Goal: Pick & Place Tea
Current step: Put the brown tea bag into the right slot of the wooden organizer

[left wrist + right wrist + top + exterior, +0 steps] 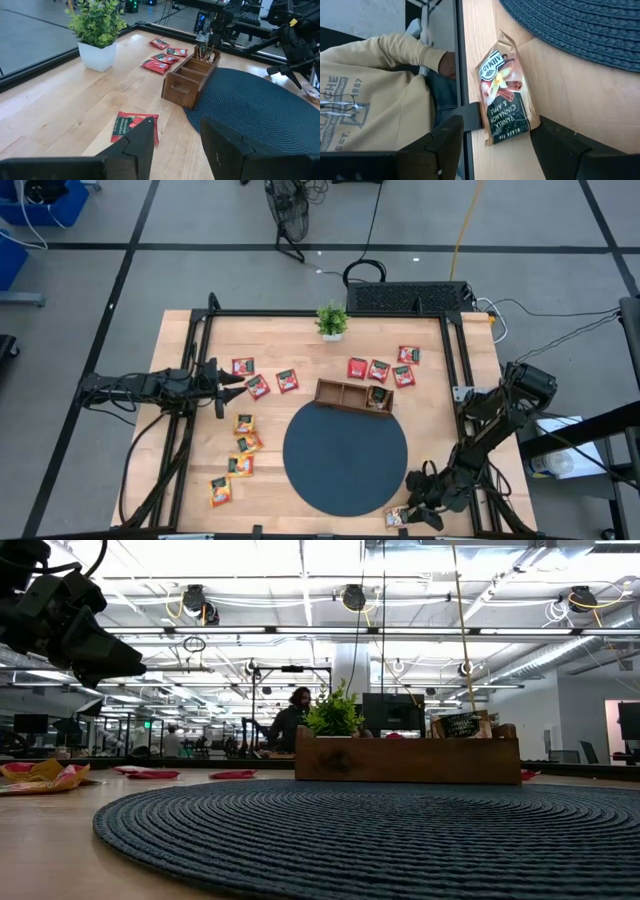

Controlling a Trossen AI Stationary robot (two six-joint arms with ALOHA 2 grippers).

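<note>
Tea sachets lie flat on the wooden table. Three red ones (258, 386) sit by my left gripper (232, 385), several red ones (379, 370) beyond the tray, and several yellow-orange ones (244, 443) left of the dark mat. My left gripper (176, 131) is open above the table, with a red sachet (135, 127) just ahead of one finger. My right gripper (405, 512) hovers open at the table's near edge. A pale sachet with a dark lower half (505, 100) lies on the wood between its fingers (500, 125), untouched.
A dark round mat (345, 457) fills the table's middle. The brown three-compartment tray (353, 395) stands at its far rim with a sachet in its right compartment. A potted plant (332, 320) stands at the far edge. A person in a beige sweatshirt (365, 95) is beside the near edge.
</note>
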